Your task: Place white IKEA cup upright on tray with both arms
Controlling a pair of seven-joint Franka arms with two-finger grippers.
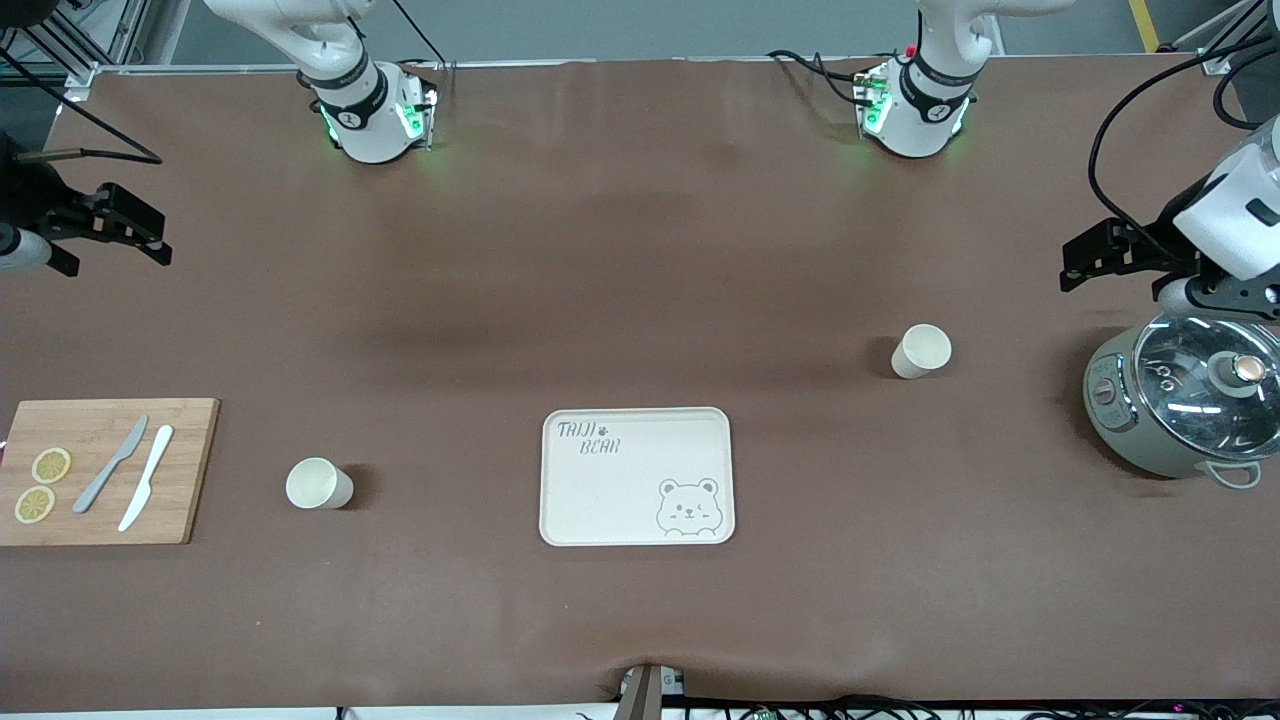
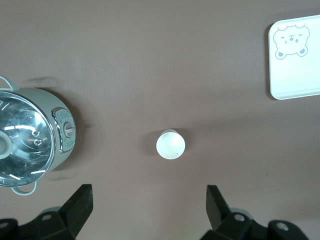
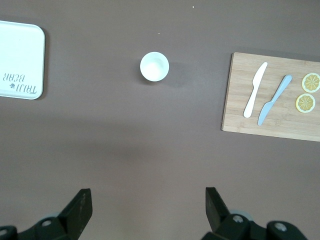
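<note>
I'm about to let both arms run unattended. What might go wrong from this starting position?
The tray is bare and small, so two cups set down together could crowd or bump. The cup toward the left arm's end stands fairly close to the lidded pot, which the open left gripper may clip. The right gripper, also open, must reach the other cup beside the cutting board.

Tray (image 1: 640,500): matt cream plastic. Board (image 1: 180,470): pale wood grain. Pot lid (image 1: 1190,385): glossy glass. Table (image 1: 640,250): matt brown.
</note>
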